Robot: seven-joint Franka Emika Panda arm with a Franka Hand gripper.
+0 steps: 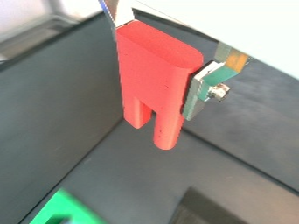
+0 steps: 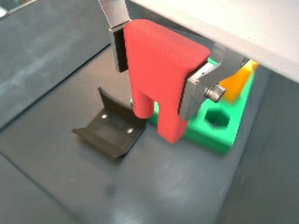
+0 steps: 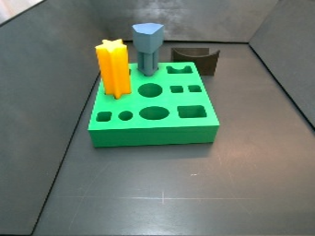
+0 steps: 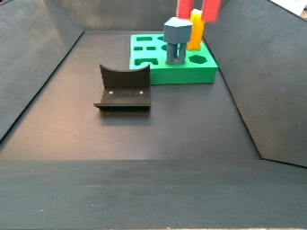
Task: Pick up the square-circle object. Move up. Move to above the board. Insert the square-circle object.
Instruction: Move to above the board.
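My gripper [image 2: 160, 74] is shut on the red square-circle object [image 2: 158, 79], a tall flat-sided peg with two legs at its lower end. It hangs in the air, as a wrist view also shows [image 1: 152, 79]. A silver finger [image 2: 197, 92] presses each narrow side. The green board [image 2: 222, 122] lies below and beside the peg. In a side view the peg's lower end [image 4: 211, 9] shows above the board's [image 4: 180, 67] far part. The board [image 3: 154, 115] is seen whole in a side view, where the gripper and the peg are out of view.
A yellow star peg [image 3: 112, 69] and a blue-grey peg [image 3: 147, 46] stand in the board. The dark fixture [image 4: 122, 90] stands on the floor beside the board and below the gripper [image 2: 111, 131]. Dark walls ring the floor.
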